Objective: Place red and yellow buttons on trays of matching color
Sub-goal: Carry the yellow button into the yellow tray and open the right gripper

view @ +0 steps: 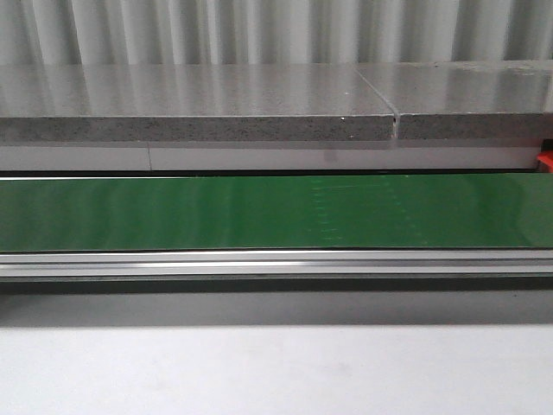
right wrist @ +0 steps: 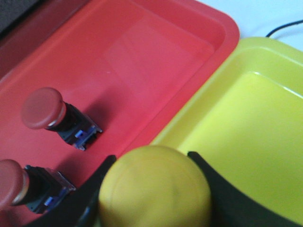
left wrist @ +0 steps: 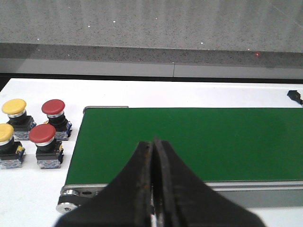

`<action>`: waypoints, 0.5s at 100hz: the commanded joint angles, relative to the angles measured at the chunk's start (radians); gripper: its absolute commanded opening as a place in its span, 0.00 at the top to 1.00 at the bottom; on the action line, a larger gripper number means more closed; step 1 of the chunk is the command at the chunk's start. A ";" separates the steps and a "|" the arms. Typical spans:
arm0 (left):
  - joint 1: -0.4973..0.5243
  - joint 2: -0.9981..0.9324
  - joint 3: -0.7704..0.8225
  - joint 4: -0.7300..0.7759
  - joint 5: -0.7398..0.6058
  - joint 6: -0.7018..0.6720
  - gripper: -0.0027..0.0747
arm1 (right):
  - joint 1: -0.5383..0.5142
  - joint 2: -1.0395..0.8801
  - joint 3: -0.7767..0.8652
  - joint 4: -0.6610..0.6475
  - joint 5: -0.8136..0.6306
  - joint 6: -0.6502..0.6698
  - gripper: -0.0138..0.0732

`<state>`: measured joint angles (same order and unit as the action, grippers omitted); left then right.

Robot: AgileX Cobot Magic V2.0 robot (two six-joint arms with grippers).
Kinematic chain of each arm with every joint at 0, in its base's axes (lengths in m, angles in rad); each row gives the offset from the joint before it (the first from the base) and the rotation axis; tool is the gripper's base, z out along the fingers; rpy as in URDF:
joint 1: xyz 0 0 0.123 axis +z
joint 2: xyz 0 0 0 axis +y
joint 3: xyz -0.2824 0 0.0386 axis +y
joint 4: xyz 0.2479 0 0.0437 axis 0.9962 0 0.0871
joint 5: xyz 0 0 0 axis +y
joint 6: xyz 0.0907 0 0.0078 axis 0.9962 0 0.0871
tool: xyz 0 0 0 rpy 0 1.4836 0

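Over the seam between the red tray (right wrist: 118, 56) and the yellow tray (right wrist: 246, 123), the right gripper (right wrist: 154, 189) clamps a yellow button (right wrist: 154, 187). Two red buttons (right wrist: 45, 109) lie in the red tray (both on their sides). The left gripper (left wrist: 153, 182), fingers pressed together and empty, hangs above the green belt (left wrist: 199, 142); two yellow buttons (left wrist: 14, 108) and two red ones stand beside the belt's end.

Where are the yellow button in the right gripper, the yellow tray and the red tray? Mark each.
yellow button (right wrist: 154, 187), right wrist view, domed cap.
yellow tray (right wrist: 246, 118), right wrist view, bare floor.
red tray (right wrist: 142, 56), right wrist view, bare floor.
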<state>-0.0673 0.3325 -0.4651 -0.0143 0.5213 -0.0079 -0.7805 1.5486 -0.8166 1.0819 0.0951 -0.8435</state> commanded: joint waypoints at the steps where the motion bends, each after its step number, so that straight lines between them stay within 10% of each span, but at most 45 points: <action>1: -0.008 0.007 -0.029 -0.011 -0.073 -0.001 0.99 | -0.008 -0.019 -0.012 0.001 -0.042 0.001 0.61; 50: -0.008 0.007 -0.029 -0.011 -0.073 -0.001 0.99 | -0.008 0.067 0.038 0.001 -0.080 0.000 0.61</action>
<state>-0.0673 0.3325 -0.4651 -0.0143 0.5213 -0.0079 -0.7805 1.6426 -0.7594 1.0819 0.0482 -0.8418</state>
